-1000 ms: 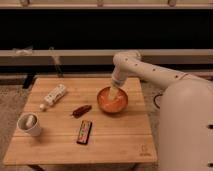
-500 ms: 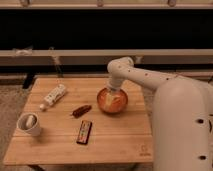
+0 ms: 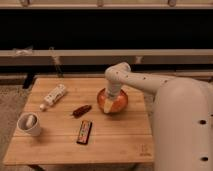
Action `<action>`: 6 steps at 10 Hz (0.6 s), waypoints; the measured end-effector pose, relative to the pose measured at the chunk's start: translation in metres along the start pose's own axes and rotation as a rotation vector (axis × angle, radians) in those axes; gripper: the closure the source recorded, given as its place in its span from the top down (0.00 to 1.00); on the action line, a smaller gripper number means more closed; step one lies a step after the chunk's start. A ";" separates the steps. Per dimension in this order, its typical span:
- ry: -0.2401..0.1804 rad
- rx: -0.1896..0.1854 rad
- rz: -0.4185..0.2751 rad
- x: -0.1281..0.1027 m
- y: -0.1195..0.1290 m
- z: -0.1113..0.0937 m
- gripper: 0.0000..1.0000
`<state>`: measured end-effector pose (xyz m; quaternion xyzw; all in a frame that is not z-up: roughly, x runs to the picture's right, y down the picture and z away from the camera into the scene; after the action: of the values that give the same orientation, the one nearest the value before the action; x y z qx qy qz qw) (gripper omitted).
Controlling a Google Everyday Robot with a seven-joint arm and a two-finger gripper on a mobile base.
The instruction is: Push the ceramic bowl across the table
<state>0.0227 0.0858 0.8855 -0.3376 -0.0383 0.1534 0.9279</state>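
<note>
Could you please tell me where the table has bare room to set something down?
The table corner by the logo, between dark bar and bowl, is bare. The cup, tube and bar crowd the other side; the gripper is over the bowl.

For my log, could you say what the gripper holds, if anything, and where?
It cannot be told what it holds, if anything; the gripper is over the ceramic bowl.

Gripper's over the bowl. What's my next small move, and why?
Probably a short move back, away from the table's near edge: the gripper is above the round orange-red ceramic bowl, bare light-wood table lies in front, while a small reddish-brown object lies left of it in view.
</note>
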 end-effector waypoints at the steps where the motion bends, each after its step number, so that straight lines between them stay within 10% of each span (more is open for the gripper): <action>1: -0.008 0.003 0.014 -0.001 -0.006 -0.001 0.80; 6: -0.016 0.010 0.076 0.008 -0.027 0.000 0.80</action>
<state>0.0375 0.0684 0.9021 -0.3330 -0.0322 0.1916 0.9227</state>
